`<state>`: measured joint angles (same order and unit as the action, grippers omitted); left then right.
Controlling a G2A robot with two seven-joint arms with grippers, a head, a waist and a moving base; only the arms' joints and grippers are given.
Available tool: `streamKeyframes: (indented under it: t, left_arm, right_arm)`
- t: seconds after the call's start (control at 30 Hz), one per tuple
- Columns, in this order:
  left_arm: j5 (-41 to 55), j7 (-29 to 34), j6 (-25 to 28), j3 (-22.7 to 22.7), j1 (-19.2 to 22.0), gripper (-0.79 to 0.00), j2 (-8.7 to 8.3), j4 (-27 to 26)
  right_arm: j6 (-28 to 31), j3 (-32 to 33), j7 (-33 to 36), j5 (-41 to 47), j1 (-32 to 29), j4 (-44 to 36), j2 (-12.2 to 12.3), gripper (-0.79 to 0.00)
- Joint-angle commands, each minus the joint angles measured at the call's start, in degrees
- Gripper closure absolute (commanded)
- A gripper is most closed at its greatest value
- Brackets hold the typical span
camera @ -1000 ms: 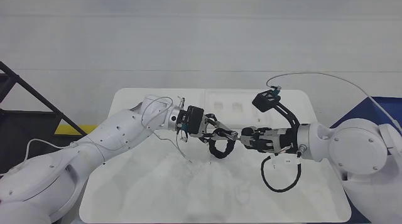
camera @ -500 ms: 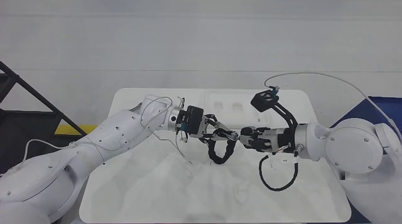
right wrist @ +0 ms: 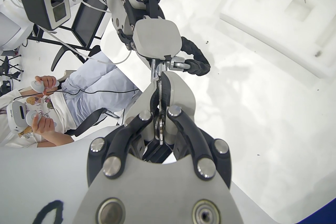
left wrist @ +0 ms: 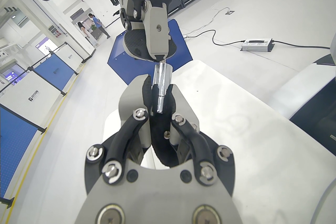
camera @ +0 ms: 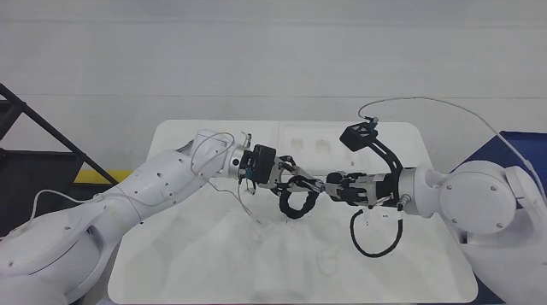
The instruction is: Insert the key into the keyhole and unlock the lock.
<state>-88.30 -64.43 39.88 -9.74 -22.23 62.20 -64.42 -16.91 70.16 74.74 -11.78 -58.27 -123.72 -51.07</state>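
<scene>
Your left gripper (left wrist: 157, 89) is clamped on the lock (left wrist: 162, 74) above the desk's (camera: 197, 254) middle. Your right gripper (right wrist: 160, 84) pinches the key (right wrist: 159, 104), its tip seemingly touching the lock's chrome end.

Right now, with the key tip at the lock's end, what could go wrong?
1. The key sits edge-on between the right fingers; pushing may slide it back.
2. The left fingers hold the lock in mid-air by its chrome barrel; a slightly off-axis push could pivot it.
</scene>
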Motion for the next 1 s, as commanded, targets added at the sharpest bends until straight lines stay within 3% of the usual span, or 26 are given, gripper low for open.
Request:
streamKeyframes:
  t: [0.0,0.53,0.6,0.63,0.67,0.7,0.97]
  left_arm:
    - [0.3,-0.1,-0.1,0.0,-0.1,0.000,0.00,0.0]
    - [2.7,0.0,0.0,0.0,-0.6,0.000,-0.10,-0.6]
    - [3.4,0.3,0.3,0.0,-0.7,0.000,-0.12,-0.6]
    - [3.9,0.5,0.5,0.0,-0.8,0.000,-0.13,-0.6]
    - [4.5,0.8,0.8,0.0,-0.9,0.000,-0.12,-0.6]
    - [5.0,1.1,1.1,0.0,-1.0,0.000,-0.12,-0.5]
    - [10.1,3.6,3.6,0.0,-1.6,0.000,0.03,0.6]
  right_arm:
    - [0.4,-0.1,-0.2,0.6,0.1,0.2,0.0,0.000]
    - [0.8,-0.8,-1.8,1.3,0.9,1.0,0.1,0.000]
    - [0.7,-0.9,-2.0,1.6,1.1,1.2,0.1,-0.308]
    - [0.6,-0.9,-2.2,1.7,1.2,1.3,0.1,-0.566]
    - [0.7,-0.9,-2.5,1.9,1.3,1.4,0.1,-0.730]
    - [0.8,-0.8,-2.7,2.1,1.4,1.4,0.1,-0.785]
    - [1.3,0.4,-5.2,3.6,2.7,2.0,0.1,-0.785]
